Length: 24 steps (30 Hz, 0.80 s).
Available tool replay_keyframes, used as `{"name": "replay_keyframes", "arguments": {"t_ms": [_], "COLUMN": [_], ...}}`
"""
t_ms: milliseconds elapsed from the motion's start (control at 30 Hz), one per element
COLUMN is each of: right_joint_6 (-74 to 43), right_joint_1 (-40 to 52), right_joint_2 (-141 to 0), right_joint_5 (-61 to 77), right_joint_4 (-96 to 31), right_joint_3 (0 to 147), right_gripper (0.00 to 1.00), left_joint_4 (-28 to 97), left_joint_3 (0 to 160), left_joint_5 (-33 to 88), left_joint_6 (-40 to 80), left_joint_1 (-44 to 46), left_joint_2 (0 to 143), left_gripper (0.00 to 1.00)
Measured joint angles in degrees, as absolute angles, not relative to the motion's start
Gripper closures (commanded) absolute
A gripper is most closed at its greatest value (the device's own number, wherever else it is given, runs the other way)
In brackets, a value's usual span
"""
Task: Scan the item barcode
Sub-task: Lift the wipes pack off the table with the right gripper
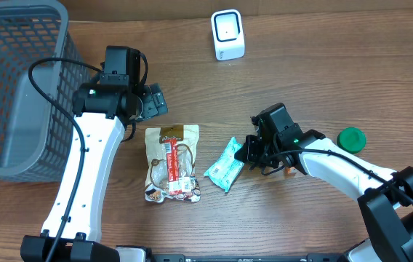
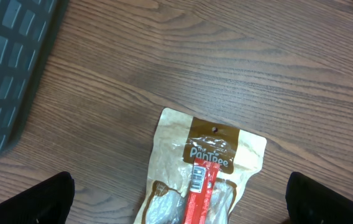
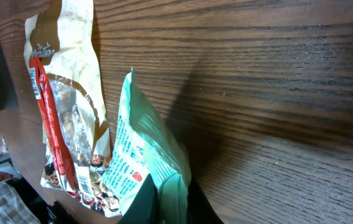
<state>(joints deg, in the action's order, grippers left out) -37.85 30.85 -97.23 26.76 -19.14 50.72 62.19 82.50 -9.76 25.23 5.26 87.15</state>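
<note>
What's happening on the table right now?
The right arm's fingers are shut on one end of the teal packet, next to the beige snack bag lying flat. The left arm's fingers hang open above that bag's top, holding nothing. The white scanner stands well apart from the packet.

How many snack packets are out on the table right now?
3: the brown pouch at centre, the red stick packet on it, and the teal packet beside it in the right gripper. The basket may hide more.
</note>
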Motion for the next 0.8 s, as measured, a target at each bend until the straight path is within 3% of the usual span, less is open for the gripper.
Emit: {"name": "replay_keyframes", "arguments": {"t_ms": [800], "right_joint_6": [-33.47], "right_joint_1": [30.83], "right_joint_2": [-97.23], "right_joint_5": [28.64], "right_joint_4": [-19.18], "right_joint_3": [50.72], "right_gripper": [0.96], "left_joint_4": [62.22], "left_joint_3": [82.5], "left_joint_5": [-9.76], "left_joint_6": [25.23], "left_joint_1": [5.26], "left_joint_2": [87.15], "left_gripper": [0.0]}}
